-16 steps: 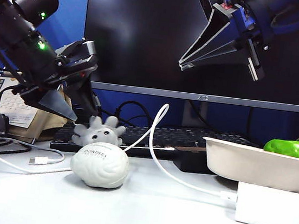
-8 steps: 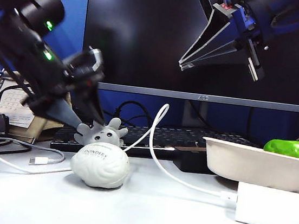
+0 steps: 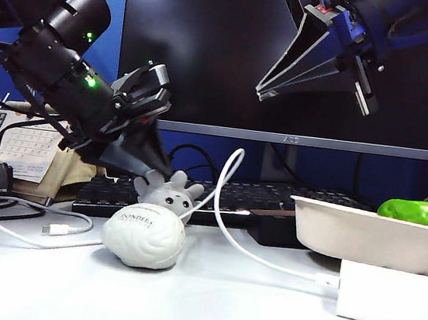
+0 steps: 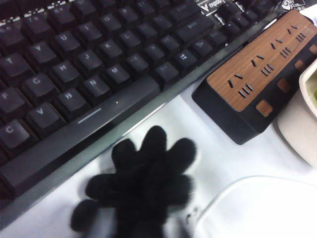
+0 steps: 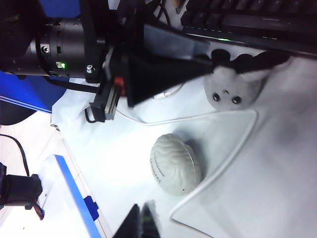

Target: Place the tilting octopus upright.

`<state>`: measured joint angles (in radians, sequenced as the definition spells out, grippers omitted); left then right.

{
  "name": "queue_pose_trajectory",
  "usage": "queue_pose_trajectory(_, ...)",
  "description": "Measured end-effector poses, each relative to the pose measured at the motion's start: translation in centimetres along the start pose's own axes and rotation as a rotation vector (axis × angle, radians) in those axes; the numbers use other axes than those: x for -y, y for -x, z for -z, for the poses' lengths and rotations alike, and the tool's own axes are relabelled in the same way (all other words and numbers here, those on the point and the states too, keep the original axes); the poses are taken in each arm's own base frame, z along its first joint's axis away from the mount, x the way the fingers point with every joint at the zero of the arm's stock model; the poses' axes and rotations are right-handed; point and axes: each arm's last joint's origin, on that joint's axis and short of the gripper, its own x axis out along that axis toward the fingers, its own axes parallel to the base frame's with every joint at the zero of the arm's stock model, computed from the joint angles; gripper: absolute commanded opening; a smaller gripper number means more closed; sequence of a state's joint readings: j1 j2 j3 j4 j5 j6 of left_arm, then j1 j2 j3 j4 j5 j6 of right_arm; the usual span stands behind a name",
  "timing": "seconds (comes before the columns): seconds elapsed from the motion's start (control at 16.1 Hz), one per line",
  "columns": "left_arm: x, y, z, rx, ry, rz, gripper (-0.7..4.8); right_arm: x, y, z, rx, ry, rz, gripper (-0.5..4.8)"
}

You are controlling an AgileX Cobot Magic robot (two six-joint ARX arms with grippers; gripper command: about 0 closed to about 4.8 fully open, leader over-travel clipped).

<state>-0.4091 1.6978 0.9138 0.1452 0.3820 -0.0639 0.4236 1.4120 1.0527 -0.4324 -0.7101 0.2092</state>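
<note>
Now the left gripper [image 3: 167,171] meets the octopus [image 3: 169,193].
Slanting down from the left, its fingers pinch the toy's top; the octopus sits on the desk [image 3: 205,299] before the keyboard [image 3: 272,198], behind the brain ball [image 3: 144,235]. High right, the right gripper [image 3: 263,94] hangs, fingers pressed together.

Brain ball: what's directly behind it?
Behind the brain ball sits the octopus, left gripper at its tentacles; the ball hides its base. Further back, the keyboard. Right gripper hangs high, shut.
</note>
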Motion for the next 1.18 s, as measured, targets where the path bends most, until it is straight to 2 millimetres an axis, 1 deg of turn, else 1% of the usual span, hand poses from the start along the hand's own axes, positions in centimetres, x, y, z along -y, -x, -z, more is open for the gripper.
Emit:
queue_pose_trajectory(0.12, 0.0, 0.0, 0.1, -0.012, 0.003, 0.001, 1.29, 0.0, 0.0, 0.0, 0.0, 0.0, 0.0, -0.01)
queue_pose_trajectory(0.25, 0.2, -0.1, 0.3, -0.034, 0.008, 0.004, 0.04, 0.0, 0.0, 0.0, 0.0, 0.0, 0.0, -0.01)
queue_pose_trajectory(0.31, 0.2, -0.1, 0.4, -0.043, 0.011, 0.004, -0.06, 0.0, 0.0, 0.0, 0.0, 0.0, 0.0, -0.01)
queue_pose_trajectory(0.81, 0.3, 0.2, 0.4, -0.048, 0.015, 0.004, -0.06, 0.0, 0.0, 0.0, 0.0, 0.0, 0.0, -0.01)
queue_pose_trajectory(1.06, 1.2, 2.1, -1.2, 0.024, -0.008, 0.009, -0.06, 0.0, 0.0, 0.0, 0.0, 0.0, 0.0, -0.01)
queue_pose_trajectory(1.12, 1.4, 2.7, -1.6, 0.04, 0.025, 0.009, -0.06, 0.0, 0.0, 0.0, 0.0, 0.0, 0.0, -0.01)
queue_pose_trajectory(1.18, 1.9, 3.9, -2.1, 0.055, 0.143, 0.013, -0.06, 0.0, 0.0, 0.0, 0.0, 0.0, 0.0, -0.01)
